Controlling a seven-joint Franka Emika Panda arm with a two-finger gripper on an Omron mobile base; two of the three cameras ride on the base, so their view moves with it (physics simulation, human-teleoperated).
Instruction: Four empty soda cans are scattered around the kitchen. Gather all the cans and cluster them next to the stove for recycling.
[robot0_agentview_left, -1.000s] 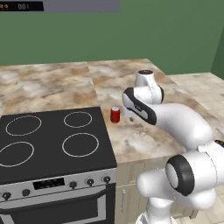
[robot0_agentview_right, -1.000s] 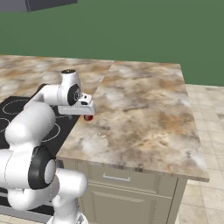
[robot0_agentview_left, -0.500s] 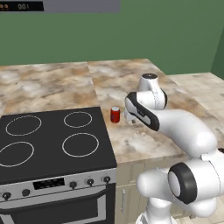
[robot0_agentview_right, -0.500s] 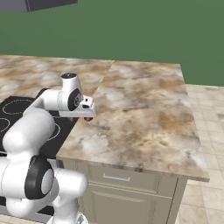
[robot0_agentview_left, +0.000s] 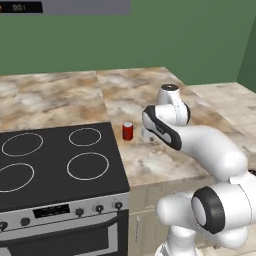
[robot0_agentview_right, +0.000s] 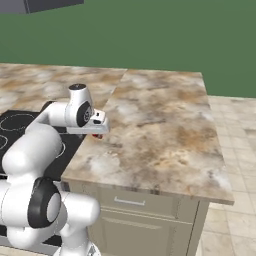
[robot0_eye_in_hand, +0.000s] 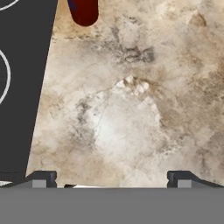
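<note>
A red soda can (robot0_agentview_left: 128, 131) stands upright on the marble counter just right of the stove (robot0_agentview_left: 60, 170). My gripper (robot0_agentview_left: 148, 134) hangs low over the counter a short way right of the can, open and holding nothing. In the hand view the can (robot0_eye_in_hand: 84, 10) sits at the top edge, beyond my gripper (robot0_eye_in_hand: 111, 179) and a little to its left, and the stove's black glass (robot0_eye_in_hand: 22, 87) runs down the left side. From the right base view my gripper (robot0_agentview_right: 99, 132) hides most of the can, with the stove (robot0_agentview_right: 15, 125) behind the arm.
The marble counter (robot0_agentview_left: 60, 97) stretches behind and to the right of the stove, with its front edge (robot0_agentview_right: 150, 190) above a drawer front. Tiled floor (robot0_agentview_right: 235, 150) lies beyond the counter's right end.
The arm has swung slightly to the right, carrying the open gripper a little away from the can. The can has stayed where it stands.
</note>
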